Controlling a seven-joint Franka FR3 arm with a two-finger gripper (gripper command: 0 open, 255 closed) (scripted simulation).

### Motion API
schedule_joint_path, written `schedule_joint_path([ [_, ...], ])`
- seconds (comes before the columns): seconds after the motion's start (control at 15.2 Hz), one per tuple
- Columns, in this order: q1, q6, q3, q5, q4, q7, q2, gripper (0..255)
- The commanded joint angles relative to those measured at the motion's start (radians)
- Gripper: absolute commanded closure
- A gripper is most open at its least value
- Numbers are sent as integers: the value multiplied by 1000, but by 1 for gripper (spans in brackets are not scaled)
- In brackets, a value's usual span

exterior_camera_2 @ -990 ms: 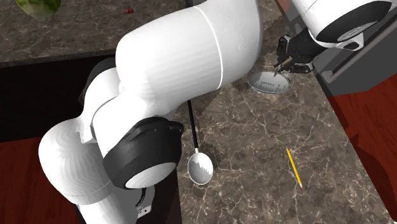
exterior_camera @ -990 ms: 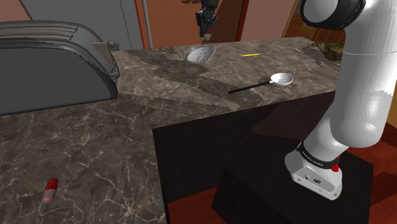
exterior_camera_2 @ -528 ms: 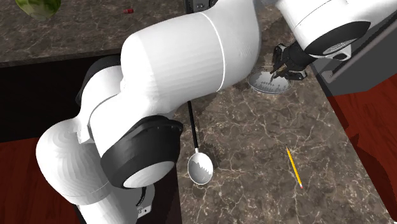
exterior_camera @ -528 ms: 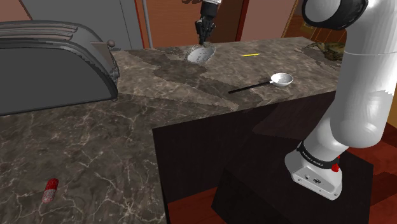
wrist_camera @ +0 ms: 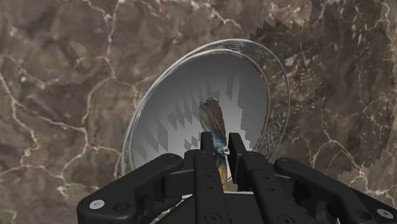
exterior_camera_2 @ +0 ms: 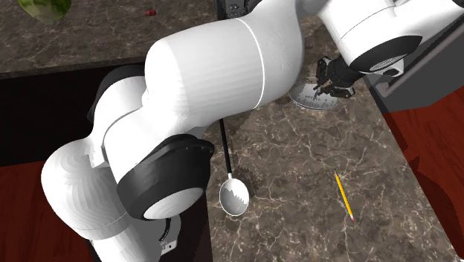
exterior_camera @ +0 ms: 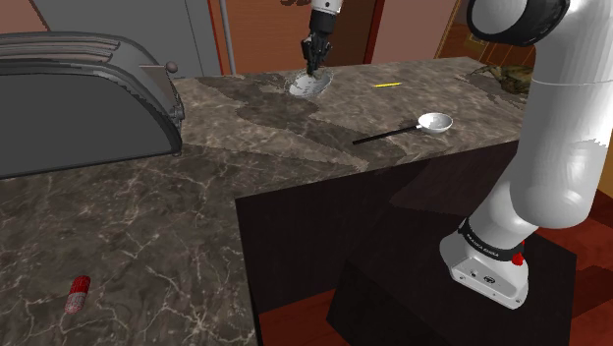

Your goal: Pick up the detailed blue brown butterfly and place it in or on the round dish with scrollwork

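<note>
The tool [wrist_camera: 218, 141] is pinching the butterfly [wrist_camera: 213, 119] between its two black fingers. The brown and blue wings are folded together edge-on and are sticking out past the fingertips. The butterfly is hanging over the inside of the dish [wrist_camera: 167, 95], near its middle. Whether it is touching the dish's surface cannot be told. The dish is round and grey, with scrollwork running along its rim, and it is sitting on the dark marbled worktop [wrist_camera: 63, 76].

In the shoulder view the tool [exterior_camera: 314, 63] is pointing down into the dish [exterior_camera: 305, 86], which is lying at 12 o'clock on the worktop [exterior_camera: 157, 226]. A yellow pencil [exterior_camera: 387, 86] is lying at 3 o'clock from the dish, and a ladle [exterior_camera: 433, 122] with a thin black handle is lying at 4 o'clock, both well apart from it. A grey toaster [exterior_camera: 79, 98] is standing at 9 o'clock, and a small red cylinder [exterior_camera: 77, 293] is lying at 7 o'clock.

In the second exterior view the white arm [exterior_camera_2: 216, 67] is covering much of the worktop [exterior_camera_2: 297, 171]. The tool [exterior_camera_2: 325, 84] is hanging over the dish [exterior_camera_2: 308, 99] at 2 o'clock, the ladle [exterior_camera_2: 234, 197] at 6 o'clock and the pencil [exterior_camera_2: 343, 195] at 4 o'clock.
</note>
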State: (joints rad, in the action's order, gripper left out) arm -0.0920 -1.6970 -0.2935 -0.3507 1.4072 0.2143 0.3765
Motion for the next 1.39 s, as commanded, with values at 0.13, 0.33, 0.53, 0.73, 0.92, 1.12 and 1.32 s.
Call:
schedule_joint_path([
  [0.13,0,0,0,0,0,0,0,255],
  [0.33,0,0,0,0,0,0,0,0],
  [0.53,0,0,0,0,0,0,0,0],
  [0.73,25,107,-6,-2,-123,-9,18,0],
  [0.92,33,137,-7,-4,-160,-11,25,0],
  [1.12,33,137,-7,-4,-160,-11,26,0],
  [1.32,33,137,-7,-4,-160,-11,26,0],
])
